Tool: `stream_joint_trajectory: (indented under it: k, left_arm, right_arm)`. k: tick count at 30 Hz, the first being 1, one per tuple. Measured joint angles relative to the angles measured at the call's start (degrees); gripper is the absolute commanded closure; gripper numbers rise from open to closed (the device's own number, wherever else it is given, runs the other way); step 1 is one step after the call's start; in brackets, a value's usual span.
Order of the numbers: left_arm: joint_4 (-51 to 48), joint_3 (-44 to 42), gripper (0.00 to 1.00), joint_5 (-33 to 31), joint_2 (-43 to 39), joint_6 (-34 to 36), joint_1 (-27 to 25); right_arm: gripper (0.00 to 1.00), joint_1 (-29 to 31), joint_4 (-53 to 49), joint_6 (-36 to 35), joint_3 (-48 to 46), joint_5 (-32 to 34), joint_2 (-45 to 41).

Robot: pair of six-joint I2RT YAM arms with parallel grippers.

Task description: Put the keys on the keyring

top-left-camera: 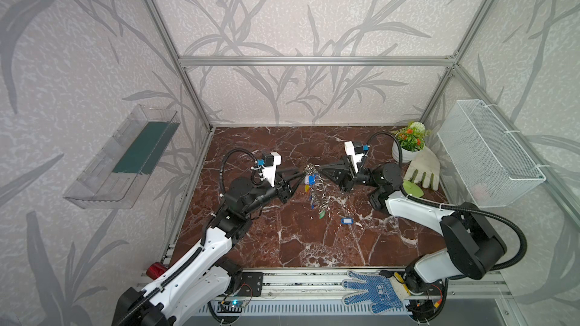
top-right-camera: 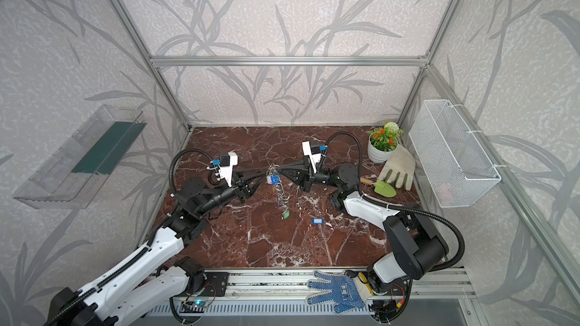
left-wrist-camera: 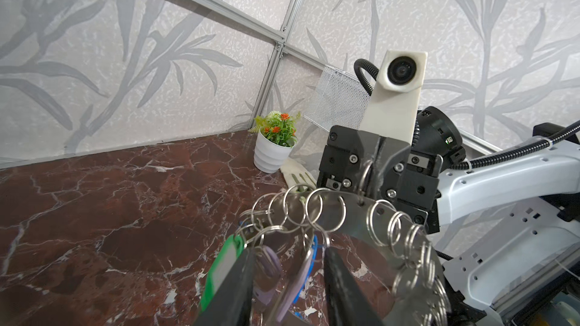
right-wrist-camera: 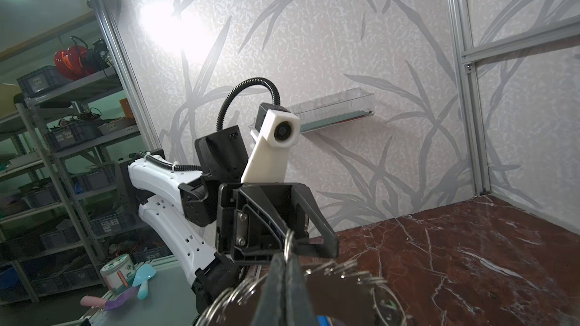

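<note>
Hanging from the clenched right claw [left-wrist-camera: 372,180], the flat grey metal keyring [left-wrist-camera: 354,216] may swing; the parted left claw [left-wrist-camera: 288,254] could snag its plastic-tagged silver keys [left-wrist-camera: 224,271].

keyring [left-wrist-camera: 356,217] partly cut off, purple tag [left-wrist-camera: 266,266] blurred, loose blue key [top-left-camera: 346,221] too small for detail

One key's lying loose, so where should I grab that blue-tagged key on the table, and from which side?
Grip the blue tag across its narrow width, coming straight down from above: it lies flat on the table, apart from the hanging keyring, and is probably the bulkiest part to pinch.
</note>
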Motion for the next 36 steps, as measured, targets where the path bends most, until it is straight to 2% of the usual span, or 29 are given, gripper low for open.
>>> stream_joint_trajectory:
  k: [7, 15, 27, 30, 36]
  left_arm:
    - [10.0, 0.0, 0.72, 3.4, 2.6, -2.6, -1.7]
    - [13.0, 0.0, 0.77, 3.6, 4.1, -2.8, -3.2]
    - [16.0, 0.9, 0.89, 4.3, 6.7, -3.7, -4.0]
    - [16.1, 0.9, 0.90, 4.3, 6.7, -3.7, -4.1]
    - [14.9, 0.9, 0.81, 1.7, 5.6, -3.8, -4.1]
  right_arm:
    - [1.00, 0.1, -0.2, 3.0, 0.8, -0.2, 0.0]
    - [1.00, 0.3, -0.3, 4.0, 0.8, -0.8, 0.0]
    - [1.00, 0.3, -0.7, 4.2, 0.8, -1.3, 0.0]
    - [1.00, 0.3, -0.6, 4.2, 0.8, -1.3, 0.0]
    - [1.00, 0.4, -0.7, 4.3, 0.8, -1.4, 0.0]
